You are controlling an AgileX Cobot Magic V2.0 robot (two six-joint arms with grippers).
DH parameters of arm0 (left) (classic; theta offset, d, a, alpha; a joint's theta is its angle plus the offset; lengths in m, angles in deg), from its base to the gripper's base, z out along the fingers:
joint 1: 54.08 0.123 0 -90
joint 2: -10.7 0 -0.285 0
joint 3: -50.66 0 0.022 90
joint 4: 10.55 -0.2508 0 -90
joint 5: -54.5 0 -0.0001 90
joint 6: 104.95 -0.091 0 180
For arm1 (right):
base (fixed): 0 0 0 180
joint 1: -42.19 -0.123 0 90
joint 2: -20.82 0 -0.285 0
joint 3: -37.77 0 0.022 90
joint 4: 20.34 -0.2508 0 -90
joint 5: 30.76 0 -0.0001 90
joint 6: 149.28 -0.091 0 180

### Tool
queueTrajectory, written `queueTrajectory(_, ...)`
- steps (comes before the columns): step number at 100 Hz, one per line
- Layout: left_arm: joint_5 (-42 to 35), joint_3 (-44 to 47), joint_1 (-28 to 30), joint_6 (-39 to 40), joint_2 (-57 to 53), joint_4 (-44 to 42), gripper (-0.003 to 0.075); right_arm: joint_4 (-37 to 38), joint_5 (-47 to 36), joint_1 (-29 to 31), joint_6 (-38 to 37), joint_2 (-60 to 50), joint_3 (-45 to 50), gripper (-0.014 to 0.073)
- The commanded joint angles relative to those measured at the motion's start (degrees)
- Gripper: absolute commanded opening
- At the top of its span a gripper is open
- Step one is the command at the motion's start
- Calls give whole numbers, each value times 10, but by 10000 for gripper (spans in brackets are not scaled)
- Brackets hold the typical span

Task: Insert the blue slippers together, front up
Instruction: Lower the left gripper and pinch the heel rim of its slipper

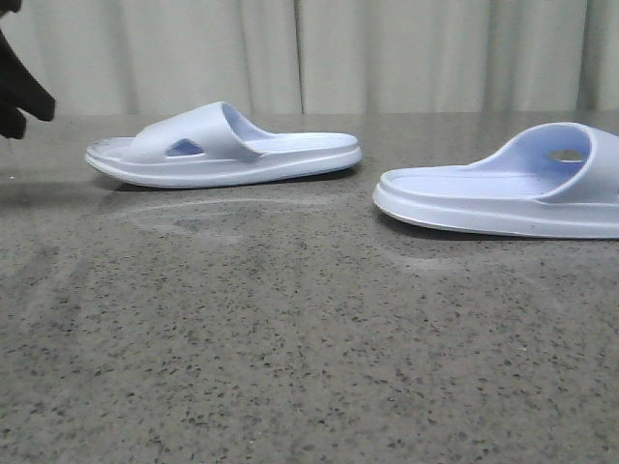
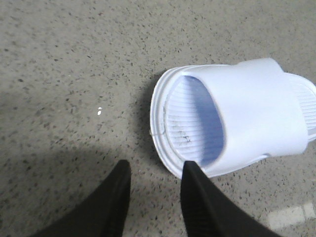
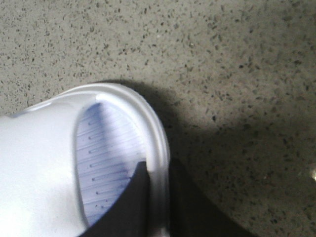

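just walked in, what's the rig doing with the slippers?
Two pale blue slippers lie apart, soles down, on the speckled table. The right gripper has its fingers either side of the toe rim of the right slipper, one inside, one outside; a firm clamp can't be confirmed. The left gripper hangs open just short of the toe of the left slipper, one finger overlapping its edge. Neither slipper is lifted.

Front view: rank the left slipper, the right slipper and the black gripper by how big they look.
1. Left slipper and right slipper: similar; the right is nearer and cut off, so unranked.
2. Left gripper: smallest, only partly in frame.
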Motion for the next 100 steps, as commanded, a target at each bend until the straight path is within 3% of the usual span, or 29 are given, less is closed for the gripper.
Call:
queueTrajectory(1,26,-50,0,-8,26,41,262,-15,-16,5,8,-13,-16,-107)
queueTrajectory(32,71,-117,0,-28,104,92,294,-15,-18,5,8,-13,-16,-107)
queueTrajectory(77,117,-123,-3,-38,149,108,281,-15,-26,5,8,-13,-16,-107)
queueTrajectory(91,128,-123,-3,-43,149,114,197,-16,-26,5,8,-13,-16,-107)
queueTrajectory(100,145,-123,-3,-59,149,124,57,-16,-22,5,8,-13,-16,-107)
